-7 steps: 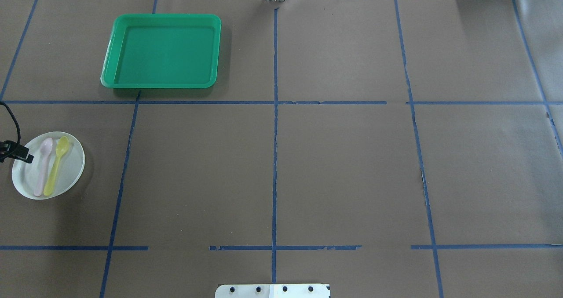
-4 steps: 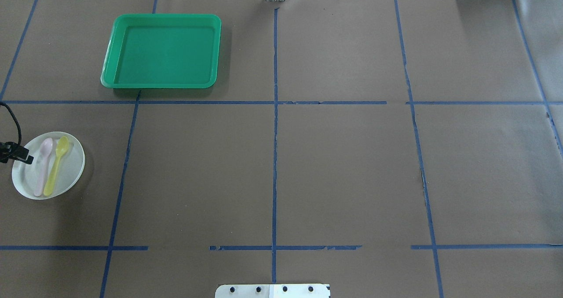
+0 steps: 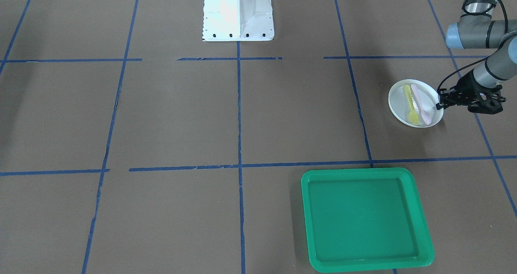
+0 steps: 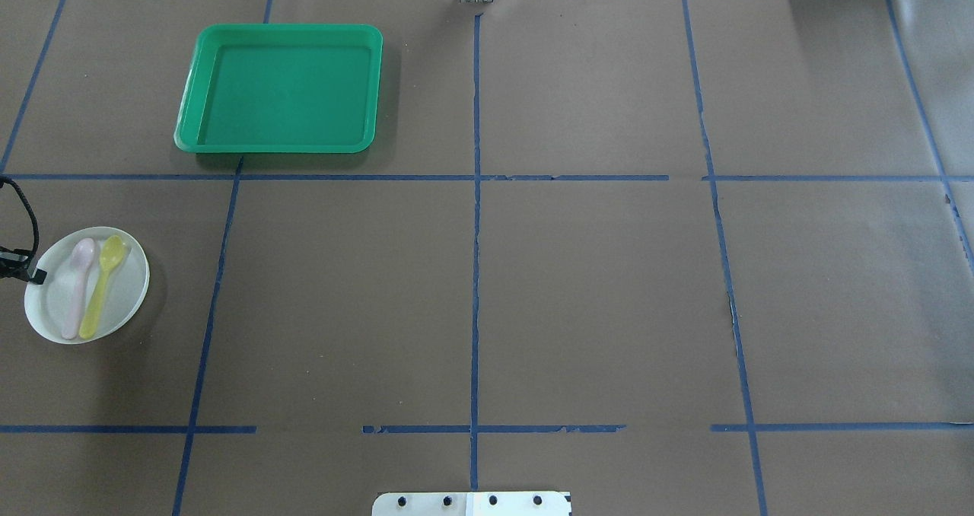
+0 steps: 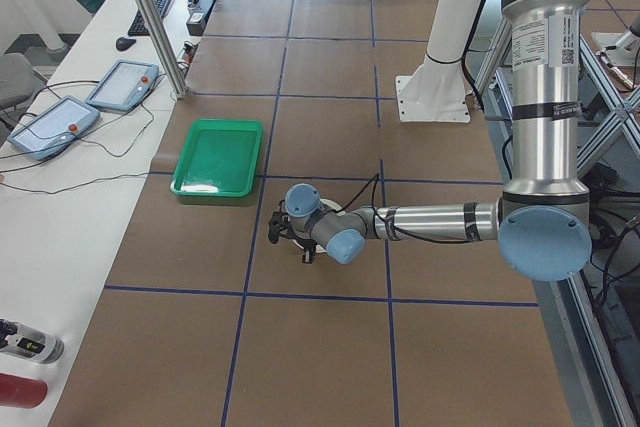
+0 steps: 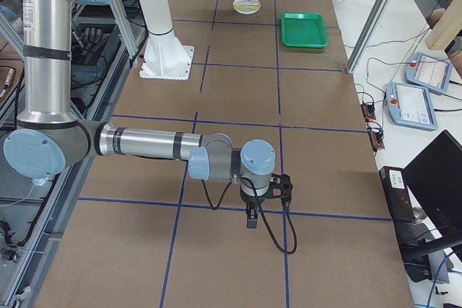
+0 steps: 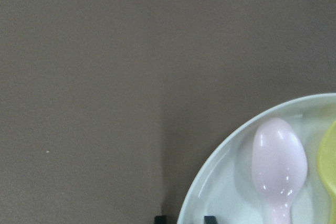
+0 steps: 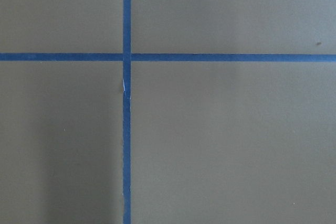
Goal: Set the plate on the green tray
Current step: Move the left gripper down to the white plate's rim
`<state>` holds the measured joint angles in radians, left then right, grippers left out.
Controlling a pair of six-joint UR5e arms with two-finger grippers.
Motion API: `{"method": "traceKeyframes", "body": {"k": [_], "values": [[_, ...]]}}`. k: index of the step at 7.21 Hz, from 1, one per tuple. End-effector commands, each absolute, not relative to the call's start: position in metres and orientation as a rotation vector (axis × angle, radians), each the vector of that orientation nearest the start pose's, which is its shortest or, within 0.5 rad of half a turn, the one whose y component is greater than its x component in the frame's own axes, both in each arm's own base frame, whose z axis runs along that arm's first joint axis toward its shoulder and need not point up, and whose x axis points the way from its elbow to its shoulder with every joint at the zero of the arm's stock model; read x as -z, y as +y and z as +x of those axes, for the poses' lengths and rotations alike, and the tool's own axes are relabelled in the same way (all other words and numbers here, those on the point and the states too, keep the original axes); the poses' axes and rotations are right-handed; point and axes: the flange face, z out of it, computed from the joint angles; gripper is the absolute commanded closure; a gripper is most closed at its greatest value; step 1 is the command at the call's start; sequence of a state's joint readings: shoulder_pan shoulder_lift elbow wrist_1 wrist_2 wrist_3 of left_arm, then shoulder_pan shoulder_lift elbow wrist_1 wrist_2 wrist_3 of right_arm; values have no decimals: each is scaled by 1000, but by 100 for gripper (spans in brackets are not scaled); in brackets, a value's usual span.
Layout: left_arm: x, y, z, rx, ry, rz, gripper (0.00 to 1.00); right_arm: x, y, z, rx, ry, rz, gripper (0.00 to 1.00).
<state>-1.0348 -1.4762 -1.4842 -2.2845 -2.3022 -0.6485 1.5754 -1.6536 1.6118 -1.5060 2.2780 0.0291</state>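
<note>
The plate [image 4: 128, 276] lies flat on the brown-papered table [image 4: 609, 295] at its far left side as the overhead view shows it, in the middle row of squares marked by blue tape [image 4: 475, 272]. Two small spoons lie side by side in it, their bowls toward the far edge: a pink spoon [image 4: 77, 288] on the left and a yellow spoon [image 4: 99, 285] just to its right. The green tray [image 4: 281, 90] sits well apart from the plate, farther off and to the right, in the far row, with its near lip just beyond a tape line and nothing in it. The left gripper [image 3: 440, 103] is low at the plate's left rim, on the side away from the tray, and its arm reaches in from outside the table. In the left wrist view two dark fingertips [image 7: 210, 218] show at the bottom edge with the rim passing between them, one over the bare table and one over the plate; I cannot tell whether they press on the rim. The right gripper [image 6: 251, 216] points down over bare table at the right end, near a crossing of tape lines, far from plate and tray; whether its jaws are apart or together cannot be told.
</note>
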Motion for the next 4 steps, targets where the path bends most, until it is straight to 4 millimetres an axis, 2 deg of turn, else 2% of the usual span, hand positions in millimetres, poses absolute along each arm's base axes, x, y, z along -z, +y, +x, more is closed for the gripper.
{"method": "traceKeyframes", "body": {"k": [1,2,3,4], "values": [[-660,-417,170,-117,900,30,100,-676,-458,71,-24,-707,13,0],[-656,-400,165,-196,998,-30,100,-676,-458,71,-24,-707,15,0],[-653,-404,136,-180,1082,-38,100,-676,-458,71,-24,-707,13,0],[-649,-403,128,-197,1139,-50,100,-676,-458,71,-24,-707,13,0]]}}
